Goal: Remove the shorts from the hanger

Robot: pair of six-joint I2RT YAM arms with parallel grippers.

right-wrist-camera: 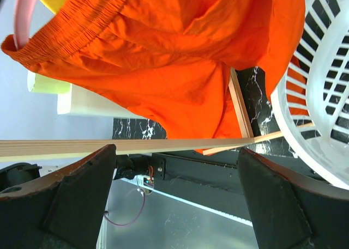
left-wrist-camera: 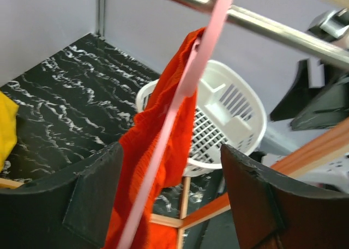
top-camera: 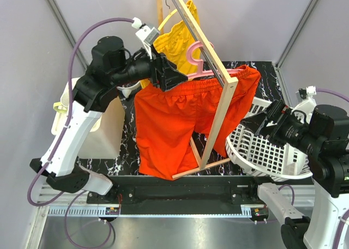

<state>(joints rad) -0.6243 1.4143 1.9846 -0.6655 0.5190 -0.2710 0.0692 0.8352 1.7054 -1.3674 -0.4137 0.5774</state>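
**Station check: shorts on the hanger, both my grippers unloaded**

1. The shorts hang from the pink hanger. Its hook sits at the top bar of the wooden rack. The waistband is gathered along the hanger just under that bar, and both legs drop behind the rack's upright post.
2. My left gripper is at the left end of the waistband, just left of the rack's top bar. The jaws are spread wide. My wrist view shows the hanger arm and the edge of the shorts in the gap, with neither of my fingers touching them.
3. My right gripper is to the right of the rack, also spread wide and holding nothing.
4. A white basket stands at the right of the rack's foot.
5. Yellow shorts hang farther back along the rack's top bar.
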